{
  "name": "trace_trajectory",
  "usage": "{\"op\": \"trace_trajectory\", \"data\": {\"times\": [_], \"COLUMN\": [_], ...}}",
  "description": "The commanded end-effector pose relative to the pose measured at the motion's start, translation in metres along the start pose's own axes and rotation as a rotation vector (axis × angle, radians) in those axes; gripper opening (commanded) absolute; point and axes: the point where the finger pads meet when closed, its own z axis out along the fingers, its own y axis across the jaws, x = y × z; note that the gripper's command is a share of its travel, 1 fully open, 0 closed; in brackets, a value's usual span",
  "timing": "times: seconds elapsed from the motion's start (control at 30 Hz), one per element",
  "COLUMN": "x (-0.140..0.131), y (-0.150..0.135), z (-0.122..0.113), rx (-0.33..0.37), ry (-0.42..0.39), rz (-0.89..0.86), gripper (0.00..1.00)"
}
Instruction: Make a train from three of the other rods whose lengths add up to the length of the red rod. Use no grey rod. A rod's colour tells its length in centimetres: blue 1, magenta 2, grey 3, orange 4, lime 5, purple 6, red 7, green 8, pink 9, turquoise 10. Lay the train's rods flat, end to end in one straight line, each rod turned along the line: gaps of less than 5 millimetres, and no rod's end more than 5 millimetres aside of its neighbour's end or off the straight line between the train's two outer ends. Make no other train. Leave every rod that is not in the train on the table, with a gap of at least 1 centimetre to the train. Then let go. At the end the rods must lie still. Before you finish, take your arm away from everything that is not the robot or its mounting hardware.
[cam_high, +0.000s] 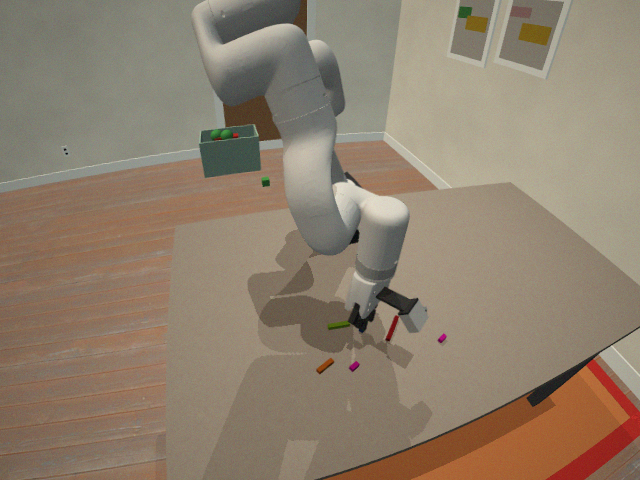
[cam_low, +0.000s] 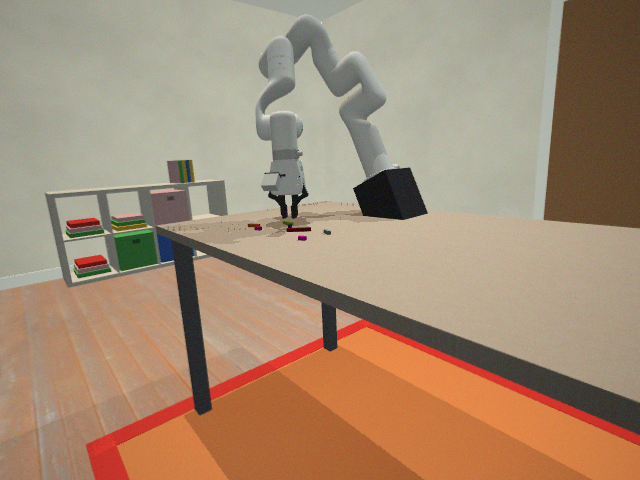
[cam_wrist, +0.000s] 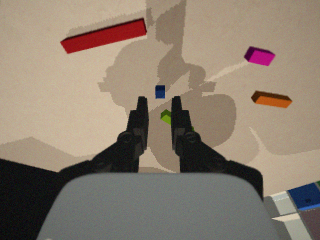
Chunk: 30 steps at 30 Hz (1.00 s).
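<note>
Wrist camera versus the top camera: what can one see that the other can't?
Only the wrist view shows the tiny blue rod just beyond the tool's fingertips. Only the top view shows the green bin on the floor, the wall pictures and a second magenta rod. Both show the red rod, the orange rod, a magenta rod and the lime rod by the tool, whose fingers are partly closed and empty.

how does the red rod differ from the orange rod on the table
The red rod is clearly longer than the orange rod. In the wrist view the red one lies upper left of the fingers, the orange one to the right. In the top view the red rod runs steeply up the picture, while the orange rod lies at a shallower slant. Both lie flat on the table, untouched and apart from other rods.
</note>
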Motion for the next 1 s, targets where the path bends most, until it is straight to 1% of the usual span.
{"op": "trace_trajectory", "data": {"times": [0.0, 0.37, 0.97], "x": [0.0019, 0.0019, 0.0019], "y": [0.0005, 0.0004, 0.0004], "z": [0.0047, 0.0127, 0.0134], "rx": [-0.002, -0.002, -0.002], "ry": [0.004, 0.004, 0.004], "rz": [0.000, 0.000, 0.000], "gripper": [0.24, 0.24, 0.24]}}
